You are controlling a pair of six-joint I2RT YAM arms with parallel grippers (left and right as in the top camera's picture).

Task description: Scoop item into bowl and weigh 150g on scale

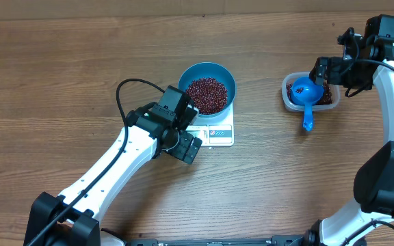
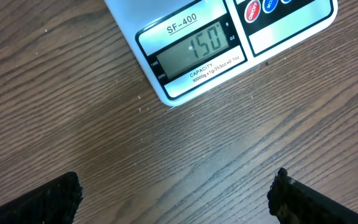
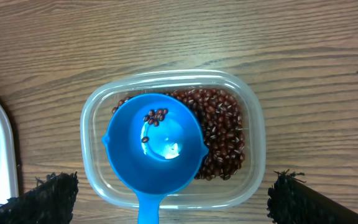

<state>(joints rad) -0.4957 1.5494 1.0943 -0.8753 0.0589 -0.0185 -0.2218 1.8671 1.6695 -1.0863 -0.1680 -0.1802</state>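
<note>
Below my right gripper [image 3: 174, 190], jaws apart, a clear plastic tub [image 3: 253, 124] holds maroon beans [image 3: 222, 130] and a blue plastic scoop [image 3: 160, 152]; past my left gripper [image 2: 176, 196], likewise spread, beans fill the round blue bowl [image 1: 215, 68].

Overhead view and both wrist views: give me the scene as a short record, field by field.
scale: white, on the table, display reads 150
bowl: blue, standing on the scale
tub: clear, right of the scale, apart from it
beans: heap in the bowl; more in the tub
scoop: blue, lying in the tub, a few beans inside, handle over the rim
left tool: open, empty, over the table by the scale's display
right tool: open, above the tub, not holding the scoop
</note>
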